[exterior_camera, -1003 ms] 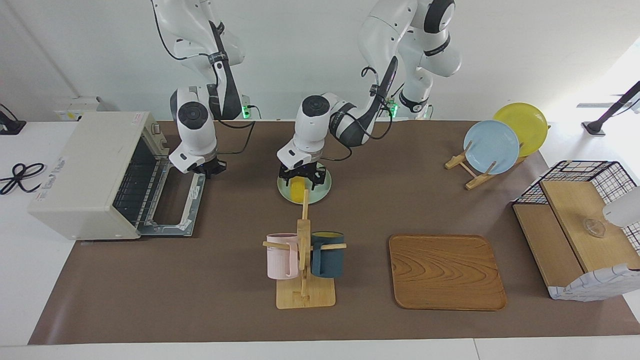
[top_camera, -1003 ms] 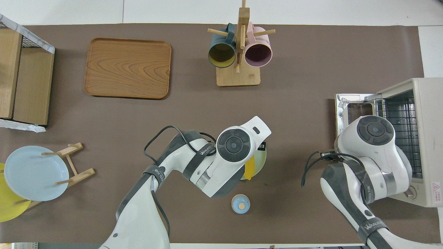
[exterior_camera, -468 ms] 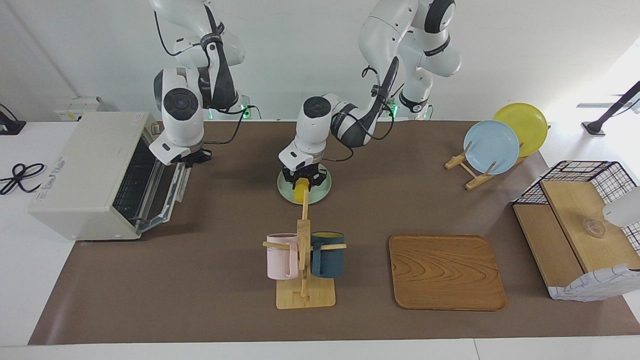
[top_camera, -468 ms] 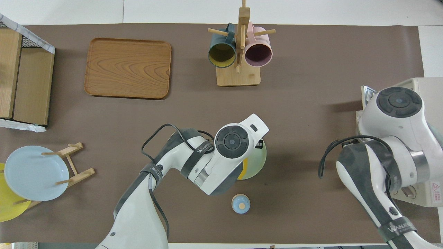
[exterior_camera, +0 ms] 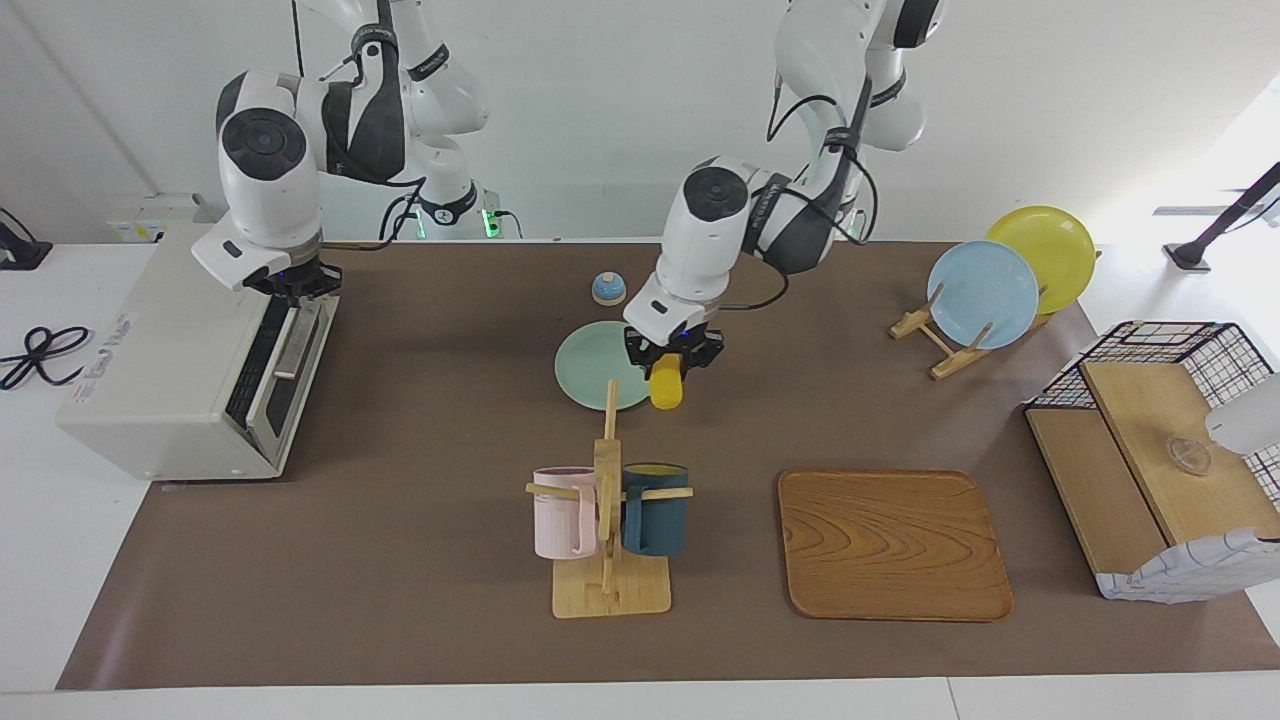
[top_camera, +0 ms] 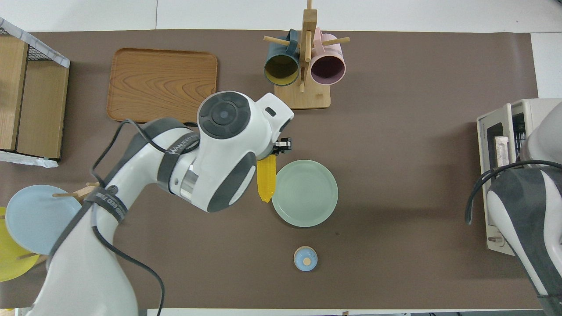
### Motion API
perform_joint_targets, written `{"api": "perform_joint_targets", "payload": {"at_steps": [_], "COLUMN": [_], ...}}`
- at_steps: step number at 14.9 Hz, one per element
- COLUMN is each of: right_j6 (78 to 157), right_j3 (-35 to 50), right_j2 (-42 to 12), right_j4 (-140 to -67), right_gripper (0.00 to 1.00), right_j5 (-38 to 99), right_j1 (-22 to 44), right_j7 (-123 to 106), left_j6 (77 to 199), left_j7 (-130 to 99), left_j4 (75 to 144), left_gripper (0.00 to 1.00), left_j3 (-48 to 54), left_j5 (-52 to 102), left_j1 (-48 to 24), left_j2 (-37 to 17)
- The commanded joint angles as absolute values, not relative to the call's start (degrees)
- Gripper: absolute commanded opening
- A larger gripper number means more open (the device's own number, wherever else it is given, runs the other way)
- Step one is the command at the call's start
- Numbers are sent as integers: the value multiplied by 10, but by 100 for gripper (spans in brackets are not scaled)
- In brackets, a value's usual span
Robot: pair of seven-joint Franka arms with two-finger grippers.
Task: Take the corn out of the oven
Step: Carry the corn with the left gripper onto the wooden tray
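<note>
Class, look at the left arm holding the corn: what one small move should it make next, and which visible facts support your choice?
Probably carry the corn on toward the wooden tray and lower it. The left tool is shut on the corn in the air, beside the green plate, and the oven door is up with the right tool at it.

Three plates (exterior_camera: 603, 365), two mugs (exterior_camera: 564, 511), one corn (exterior_camera: 666, 386)

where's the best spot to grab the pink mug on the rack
Probably the pink mug by its body, from the right arm's end of the table. It hangs on a peg of the mug rack beside the dark mug, so that side is exposed.
</note>
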State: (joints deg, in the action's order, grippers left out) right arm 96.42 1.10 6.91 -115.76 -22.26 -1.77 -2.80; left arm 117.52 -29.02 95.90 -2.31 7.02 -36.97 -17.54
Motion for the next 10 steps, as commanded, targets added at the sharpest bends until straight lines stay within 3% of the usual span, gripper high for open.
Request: {"api": "perform_joint_targets", "payload": {"at_steps": [1, 4, 6, 8, 10], "right_j6": [932, 931, 928, 925, 913], "right_j3": [23, 22, 20, 24, 23], "right_j2": [72, 73, 73, 72, 69], "right_j4": [-1129, -1121, -1123, -1121, -1104], "right_gripper": [0, 0, 0, 10, 14], "right_j5": [-221, -163, -122, -112, -61], "right_j1": [-13, -20, -20, -13, -18], "right_j7": [-36, -43, -42, -39, -38], "left_j6": [1166, 1181, 1197, 1183, 1192], "left_j7": [-223, -160, -155, -152, -131], "left_j4": [939, 922, 856, 749, 724], "left_gripper": [0, 0, 0, 0, 0], "left_j3": [-18, -18, -19, -14, -14], "left_j5": [70, 71, 72, 72, 72], "left_j1": [-294, -230, -218, -168, -147], "left_j2": [-196, -228, -301, -371, -394]}}
